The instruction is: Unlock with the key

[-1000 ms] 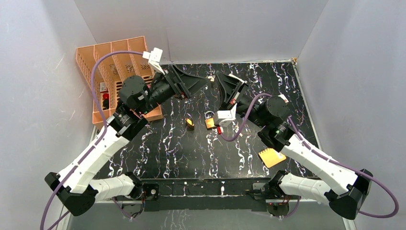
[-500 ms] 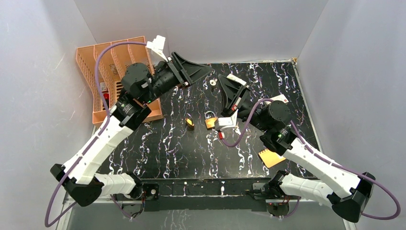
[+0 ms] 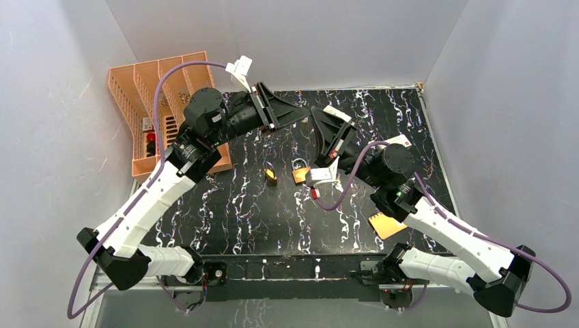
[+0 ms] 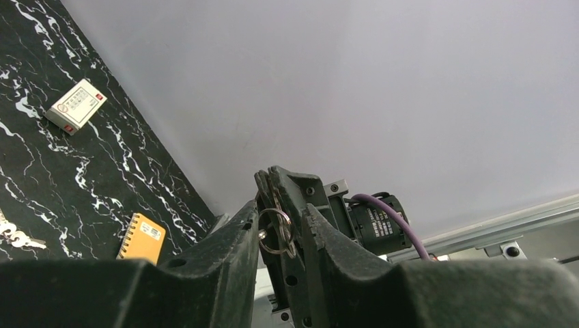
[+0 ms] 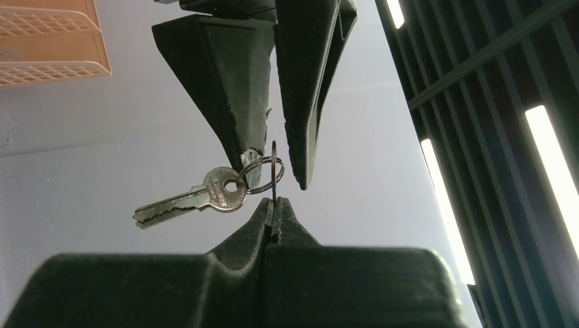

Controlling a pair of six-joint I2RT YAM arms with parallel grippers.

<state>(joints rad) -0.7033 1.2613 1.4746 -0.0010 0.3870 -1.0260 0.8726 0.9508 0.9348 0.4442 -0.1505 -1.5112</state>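
Two grippers meet in mid-air: the right gripper (image 5: 274, 210) pinches the key (image 5: 205, 193) edge-on; the left gripper (image 5: 276, 171) straddles it, jaws slightly apart.

No legible text found anywhere. Printed face with red corner on small white box (image 4: 76, 105), too small to read; same for pale label on orange notepad (image 4: 141, 238). Nothing readable on key (image 5: 215, 193).

Bright, even light — soft shadows, sharp
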